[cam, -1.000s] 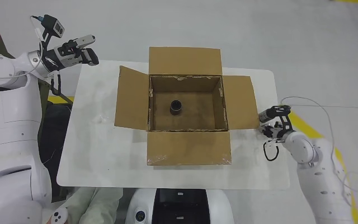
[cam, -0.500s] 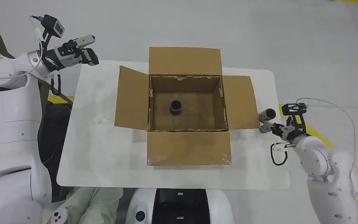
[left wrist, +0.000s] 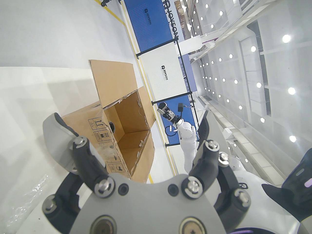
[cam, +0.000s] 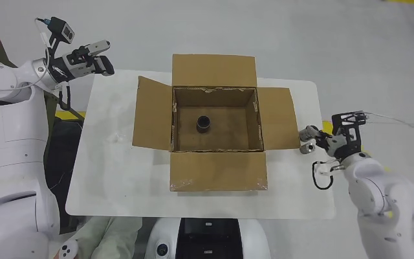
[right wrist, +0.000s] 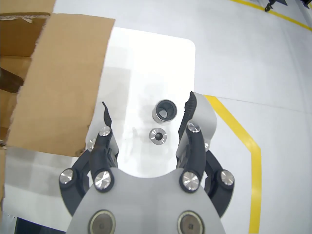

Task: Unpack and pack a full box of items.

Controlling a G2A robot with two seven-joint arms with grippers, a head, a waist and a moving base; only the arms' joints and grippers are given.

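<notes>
Hovering with empty fingers spread, the right gripper (right wrist: 148, 101) has the upright metal cup (right wrist: 163, 112) sitting between them on the worktop (right wrist: 151, 57) just off the box's (cam: 218, 171) right flap, way closer than the left gripper (left wrist: 130, 122), also spread wide.

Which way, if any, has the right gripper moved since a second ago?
Yes: the right gripper moved upward, away from the tabletop.

In the left wrist view, the near wall of the cardboard box (left wrist: 97, 132) hides most of the dark cylinder (left wrist: 112, 125) inside. In the right wrist view, a box flap (right wrist: 61, 86) and the picture's edge cut off a dark shape (right wrist: 9, 81); what it is cannot be told.
</notes>
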